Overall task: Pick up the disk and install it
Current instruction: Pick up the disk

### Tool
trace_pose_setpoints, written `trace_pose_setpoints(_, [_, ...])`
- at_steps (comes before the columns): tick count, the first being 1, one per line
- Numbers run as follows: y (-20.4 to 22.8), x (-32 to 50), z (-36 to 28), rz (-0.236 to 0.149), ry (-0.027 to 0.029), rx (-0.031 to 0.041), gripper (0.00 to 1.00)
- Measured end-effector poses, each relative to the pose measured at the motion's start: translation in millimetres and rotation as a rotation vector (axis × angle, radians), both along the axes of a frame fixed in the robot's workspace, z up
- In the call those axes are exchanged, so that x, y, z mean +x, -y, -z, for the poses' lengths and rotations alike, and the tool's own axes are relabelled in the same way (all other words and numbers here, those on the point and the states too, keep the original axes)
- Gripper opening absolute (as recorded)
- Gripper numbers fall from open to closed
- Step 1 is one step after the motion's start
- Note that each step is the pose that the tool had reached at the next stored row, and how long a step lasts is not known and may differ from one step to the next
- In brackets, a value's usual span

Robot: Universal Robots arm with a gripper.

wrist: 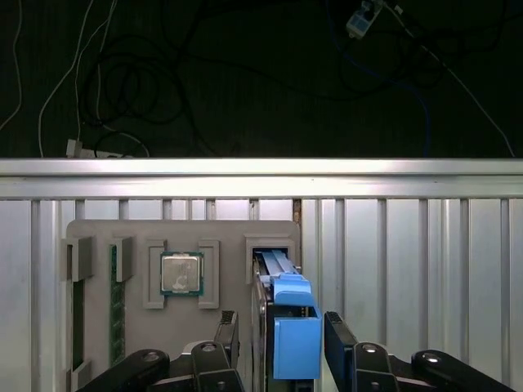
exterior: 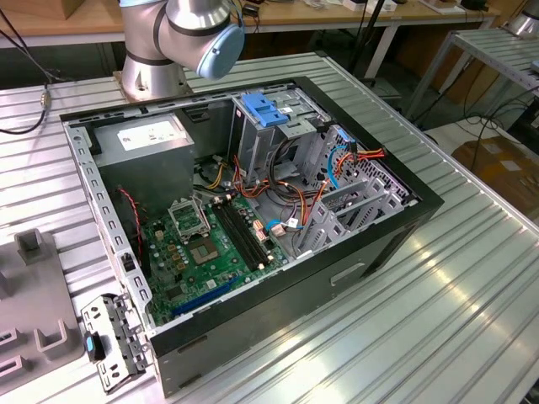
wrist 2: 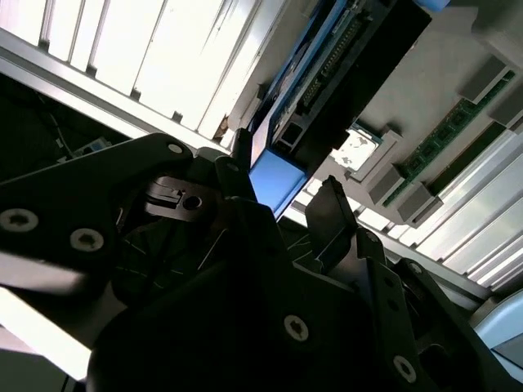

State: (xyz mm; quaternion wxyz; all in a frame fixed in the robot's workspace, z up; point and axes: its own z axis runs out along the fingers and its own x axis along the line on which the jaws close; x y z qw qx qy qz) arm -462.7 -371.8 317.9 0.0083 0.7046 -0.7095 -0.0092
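The gripper (wrist: 281,317) is hovering over a grey tray (wrist: 229,237) on the bench (wrist: 409,269). Its fingers (wrist: 338,343) are standing apart on either side of the disk (wrist: 296,347), with a thin gap showing at each side. The disk is standing on edge in a slot of the tray, its blue rail showing between the fingers in both wrist views. A processor chip (wrist: 181,273) and a memory stick (wrist: 117,302) are sitting in neighbouring slots. In the exterior view, an open computer case (exterior: 253,219) is lying on the bench.

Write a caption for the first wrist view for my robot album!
Black gripper at the rectangular metal disk with blue plastic rails, standing on edge in a flat grey holder tray.
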Motion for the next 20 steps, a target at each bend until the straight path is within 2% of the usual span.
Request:
trace_pose_setpoints(10, [0.0, -0.3, 1.3, 0.000, 0.0004, 0.0001, 0.54])
trace_pose_setpoints(16, [-0.4, -2.8, 13.3, 0.000, 0.0001, -0.0001, 0.54])
trace_pose_setpoints(18, [-2.3, -3.1, 13.8, 0.000, 0.0001, 0.0000, 0.54])
trace_pose_setpoints(20, [-8.6, -3.1, 13.9, 0.000, 0.0002, 0.0000, 0.54])
